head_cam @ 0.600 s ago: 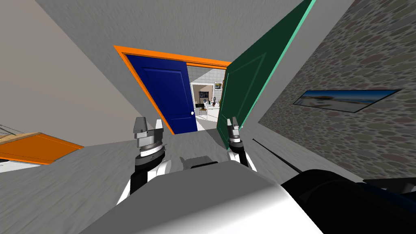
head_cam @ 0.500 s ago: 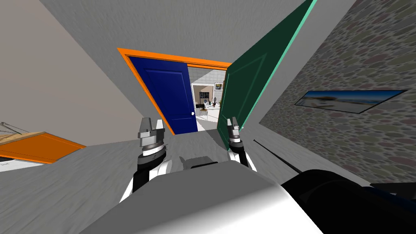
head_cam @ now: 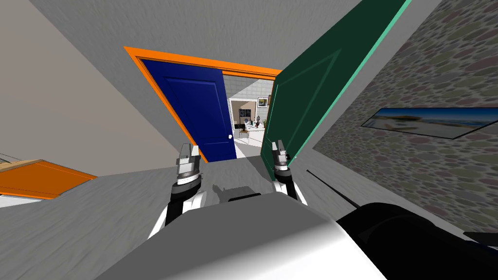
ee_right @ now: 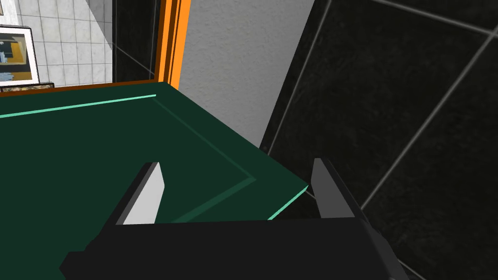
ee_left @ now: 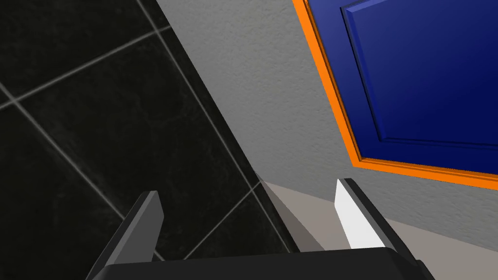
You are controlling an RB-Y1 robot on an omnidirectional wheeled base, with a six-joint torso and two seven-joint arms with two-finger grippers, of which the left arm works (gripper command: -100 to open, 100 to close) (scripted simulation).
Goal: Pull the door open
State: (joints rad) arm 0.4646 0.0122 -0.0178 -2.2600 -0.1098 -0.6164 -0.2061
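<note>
A grey wall [head_cam: 194,29] holds a blue door [head_cam: 199,112] in an orange frame [head_cam: 204,61]. Past it is a bright room [head_cam: 248,127] with a small picture [head_cam: 262,101] on its wall. On the right, a pebble wall [head_cam: 418,165] has a long picture [head_cam: 428,121]. The ceiling [ee_left: 97,121] is dark tiles with pale lines.

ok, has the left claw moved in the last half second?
Yes. The left claw has shifted inward, toward the blue door's knob; the gap between them has narrowed in the head view.
</note>
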